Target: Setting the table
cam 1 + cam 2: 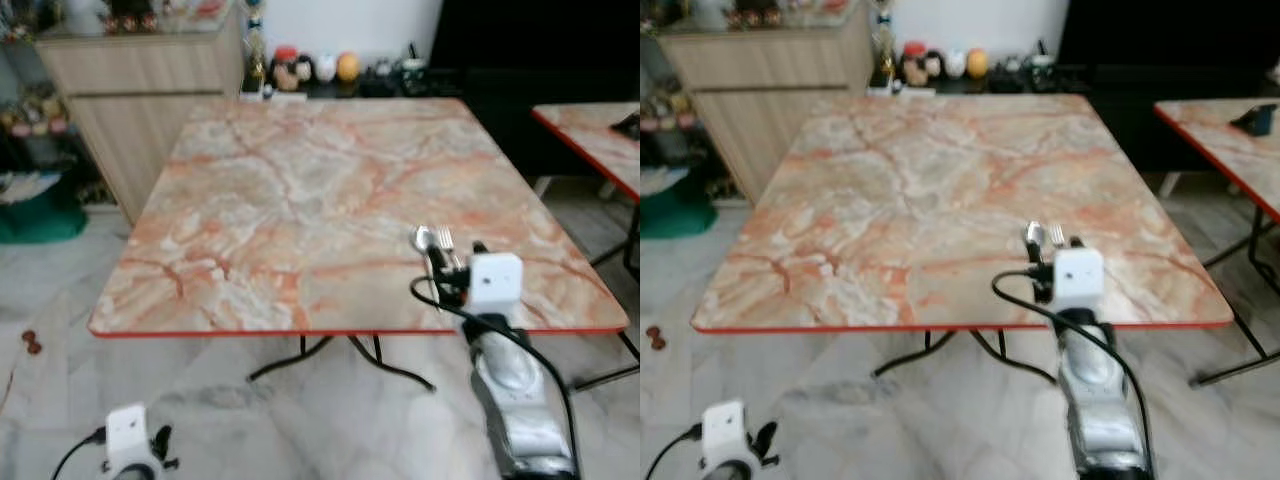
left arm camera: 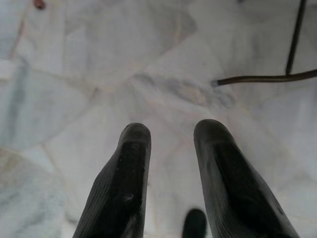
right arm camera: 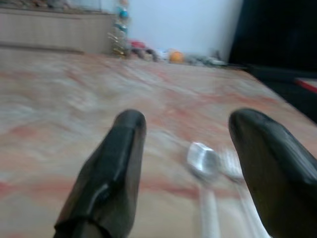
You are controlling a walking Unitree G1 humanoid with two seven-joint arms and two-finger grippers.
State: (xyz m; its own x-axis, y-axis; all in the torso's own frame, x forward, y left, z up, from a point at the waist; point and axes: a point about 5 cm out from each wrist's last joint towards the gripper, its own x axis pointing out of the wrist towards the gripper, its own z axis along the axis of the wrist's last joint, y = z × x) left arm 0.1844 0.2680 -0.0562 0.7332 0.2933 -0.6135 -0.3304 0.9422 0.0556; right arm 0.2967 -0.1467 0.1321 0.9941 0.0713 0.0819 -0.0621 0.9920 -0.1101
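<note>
A spoon (image 3: 202, 159) and a fork (image 3: 231, 163) lie side by side on the marble-patterned counter (image 1: 300, 200), near its front edge and toward the right front corner, heads pointing away from the robot. The right gripper (image 3: 190, 148) hovers well above them with its two black fingers spread wide, pinching nothing. The cutlery looks just placed, so the step in hand is probably to finish this setting. To do that well, the gripper should keep its height and draw back along the line of the handles, so neither finger brushes the pieces and knocks them out of parallel or toward the red-trimmed edge. If they need straightening, a light nudge on the handles would do better than a fresh grasp, since thin metal lying flat on a smooth top tends to skid. The left gripper (image 2: 171, 148) hangs idle above the floor (image 2: 89, 74), fingers parted and empty.
</note>
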